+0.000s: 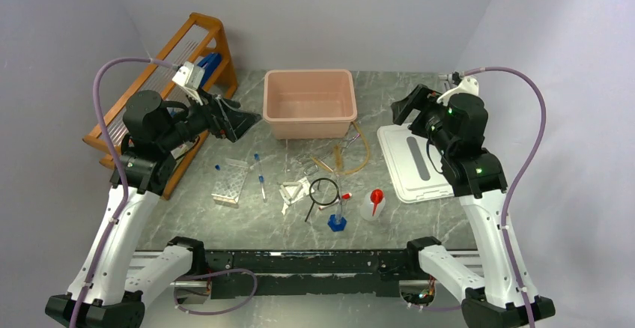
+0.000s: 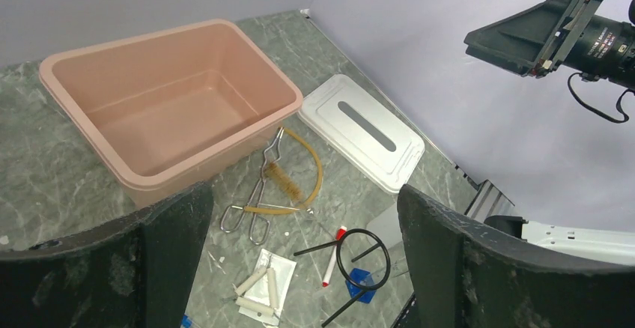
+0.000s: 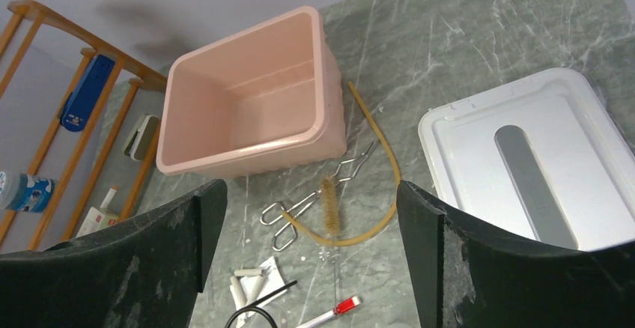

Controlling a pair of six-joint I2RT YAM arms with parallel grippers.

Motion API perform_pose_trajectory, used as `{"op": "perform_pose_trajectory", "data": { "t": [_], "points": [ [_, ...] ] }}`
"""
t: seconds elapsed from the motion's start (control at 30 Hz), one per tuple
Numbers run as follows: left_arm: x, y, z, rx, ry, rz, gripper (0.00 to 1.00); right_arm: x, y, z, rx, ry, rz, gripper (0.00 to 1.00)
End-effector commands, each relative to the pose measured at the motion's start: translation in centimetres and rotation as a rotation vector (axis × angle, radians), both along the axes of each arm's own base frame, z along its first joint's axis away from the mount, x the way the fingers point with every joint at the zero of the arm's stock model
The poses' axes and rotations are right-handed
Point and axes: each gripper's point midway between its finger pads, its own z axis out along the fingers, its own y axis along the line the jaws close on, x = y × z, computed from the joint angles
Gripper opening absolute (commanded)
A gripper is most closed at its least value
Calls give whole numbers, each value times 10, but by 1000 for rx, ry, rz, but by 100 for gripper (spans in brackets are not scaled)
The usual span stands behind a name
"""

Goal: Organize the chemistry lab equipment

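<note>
**Task at its outset.** The pink tub (image 1: pixel 308 75) is standing empty at the back of the counter (image 1: pixel 225 227). The wire ring (image 1: pixel 312 191), squeeze bottle (image 1: pixel 374 205), amber tubing (image 1: pixel 367 152), white triangles (image 1: pixel 292 193) and tube rack (image 1: pixel 231 183) are lying loose in front of it. The left tool (image 1: pixel 238 122) and right tool (image 1: pixel 406 108) are being held wide open and empty above the counter. All of the sorting is judged to be outstanding.

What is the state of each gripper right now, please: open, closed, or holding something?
Left gripper: open, holding nothing.
Right gripper: open, holding nothing.
</note>
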Motion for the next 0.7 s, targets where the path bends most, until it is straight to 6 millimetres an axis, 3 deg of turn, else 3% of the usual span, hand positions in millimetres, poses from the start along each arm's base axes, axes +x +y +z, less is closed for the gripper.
{"op": "perform_pose_trajectory", "data": {
  "t": [0.0, 0.43, 0.53, 0.67],
  "points": [
    [-3, -1, 11, -8, -44, -17, 97, -3, 2, 5, -1, -30, 13, 88],
    [-7, -6, 3, -21, -13, -51, 97, -6, 11, -15, -25, 37, 78, 85],
    [-7, -12, -7, -28, 30, -66, 94, -8, 14, -32, -56, 108, 114, 83],
    [-16, -35, -24, -26, 85, -124, 91, -15, 23, -68, -82, 260, 190, 81]
  ]
}}
